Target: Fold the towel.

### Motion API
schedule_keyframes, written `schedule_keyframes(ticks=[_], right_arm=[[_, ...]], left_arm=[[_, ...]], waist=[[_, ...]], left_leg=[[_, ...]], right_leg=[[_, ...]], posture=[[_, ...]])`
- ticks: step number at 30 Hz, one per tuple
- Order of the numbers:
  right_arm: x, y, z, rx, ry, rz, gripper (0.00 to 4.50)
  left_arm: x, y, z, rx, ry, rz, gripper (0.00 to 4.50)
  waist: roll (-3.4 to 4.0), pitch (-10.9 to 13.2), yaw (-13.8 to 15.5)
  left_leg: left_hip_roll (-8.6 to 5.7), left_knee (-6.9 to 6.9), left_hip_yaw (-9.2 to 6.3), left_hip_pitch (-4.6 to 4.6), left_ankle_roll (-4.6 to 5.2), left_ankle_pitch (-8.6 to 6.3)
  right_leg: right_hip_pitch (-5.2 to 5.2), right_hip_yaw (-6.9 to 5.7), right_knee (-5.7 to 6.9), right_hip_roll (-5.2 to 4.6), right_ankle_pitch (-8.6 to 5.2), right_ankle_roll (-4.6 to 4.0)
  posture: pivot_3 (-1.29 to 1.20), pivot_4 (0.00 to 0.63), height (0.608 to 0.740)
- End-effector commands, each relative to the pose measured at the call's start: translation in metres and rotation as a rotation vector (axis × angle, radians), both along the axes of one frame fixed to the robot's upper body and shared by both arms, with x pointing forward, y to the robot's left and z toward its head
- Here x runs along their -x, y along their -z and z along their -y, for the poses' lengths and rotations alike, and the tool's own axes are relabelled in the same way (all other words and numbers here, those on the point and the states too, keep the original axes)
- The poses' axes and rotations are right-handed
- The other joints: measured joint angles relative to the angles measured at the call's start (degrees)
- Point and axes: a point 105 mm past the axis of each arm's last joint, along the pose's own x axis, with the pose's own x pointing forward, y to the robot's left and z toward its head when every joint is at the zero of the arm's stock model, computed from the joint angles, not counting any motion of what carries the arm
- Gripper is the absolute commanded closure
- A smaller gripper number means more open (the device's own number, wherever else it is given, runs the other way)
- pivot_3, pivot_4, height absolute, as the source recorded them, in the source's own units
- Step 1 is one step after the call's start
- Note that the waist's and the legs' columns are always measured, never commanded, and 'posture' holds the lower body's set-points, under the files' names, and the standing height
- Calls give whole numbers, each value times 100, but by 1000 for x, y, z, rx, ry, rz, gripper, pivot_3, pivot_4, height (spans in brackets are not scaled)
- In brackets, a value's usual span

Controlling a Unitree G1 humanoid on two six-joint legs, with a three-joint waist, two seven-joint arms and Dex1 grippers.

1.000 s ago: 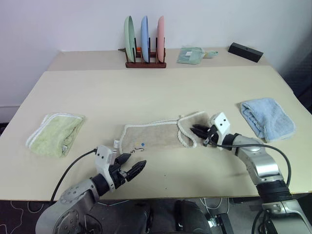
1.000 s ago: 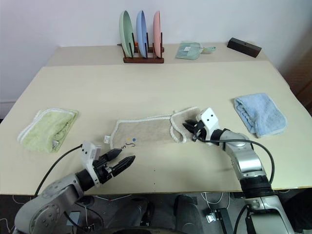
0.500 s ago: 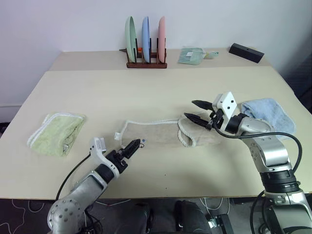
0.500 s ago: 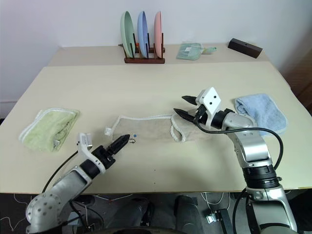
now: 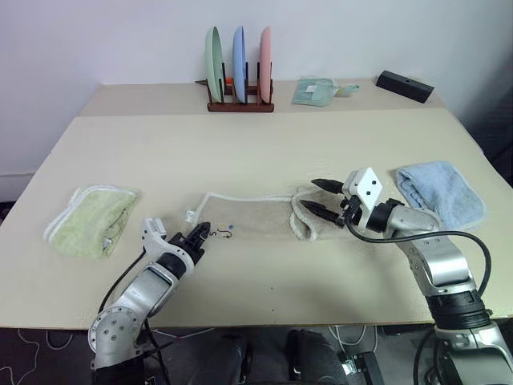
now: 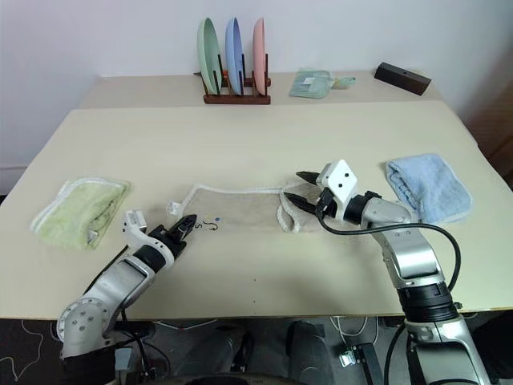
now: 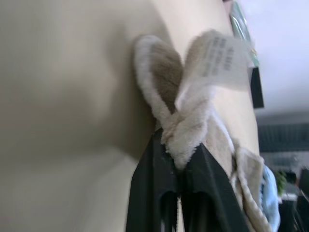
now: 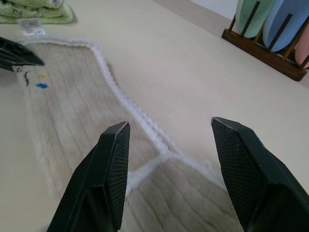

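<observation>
Left claw pinches the towel's corner; right claw hangs spread over its folded end.

The beige towel (image 5: 256, 216) lies at the middle of the table (image 5: 240, 152), lower centre of frame. The left claw (image 5: 199, 235) is pressed together on the towel's left corner by the tag. The right claw (image 5: 321, 198) stands spread, empty, above the towel's doubled right end.
</observation>
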Motion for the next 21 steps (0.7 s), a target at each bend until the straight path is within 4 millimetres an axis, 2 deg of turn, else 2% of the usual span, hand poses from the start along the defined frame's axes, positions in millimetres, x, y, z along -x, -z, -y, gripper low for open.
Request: schedule_keyframes(ticks=[1,7,9,11,14,16,19,21], right_arm=[[3,-14,1,12,-2,59,1769],[-2,-12,11,30,30,53,1769],[-3,-10,12,34,34,50,1769],[-5,-8,14,33,43,47,1769],[-10,-5,16,33,61,46,1769],[-11,-3,17,38,68,47,1769],[-13,-2,19,37,86,52,1769],[-14,-2,20,36,93,55,1769]], left_arm=[[-2,-23,-14,-61,-33,109,4489],[-9,-78,-65,-412,-46,333,4489],[-13,-94,-68,-494,0,394,4489],[-15,-107,-55,-577,105,453,4489],[-15,-116,-15,-660,331,553,4489],[-12,-115,9,-698,460,597,4489],[-6,-104,57,-761,721,655,4489],[-9,-94,73,-797,799,654,4489]], waist=[[-1,1,1],[-4,3,-1],[-4,3,9],[-7,5,12],[-6,5,5],[-6,6,0],[-6,6,-11],[-5,6,-12]], left_leg=[[0,0,0,0,-1,0],[2,-2,2,-4,-7,0],[1,-2,1,-6,-7,0],[-1,-3,1,-6,-6,0],[-2,-3,0,-7,-6,0],[-2,-4,0,-6,-6,0],[-1,-9,1,-6,-5,0],[-1,-10,1,-7,-6,1]], right_leg=[[0,0,0,1,0,0],[-9,3,3,5,-1,-2],[-9,3,2,5,-1,-2],[-8,3,0,3,-1,-2],[-8,2,0,3,0,-1],[-8,3,0,2,0,-1],[-11,3,1,3,0,-2],[-11,3,0,3,0,-2]], posture=[[0,150,740],[0,150,740],[0,150,740],[0,150,740],[0,150,740],[0,150,740],[0,150,740],[0,150,740]])
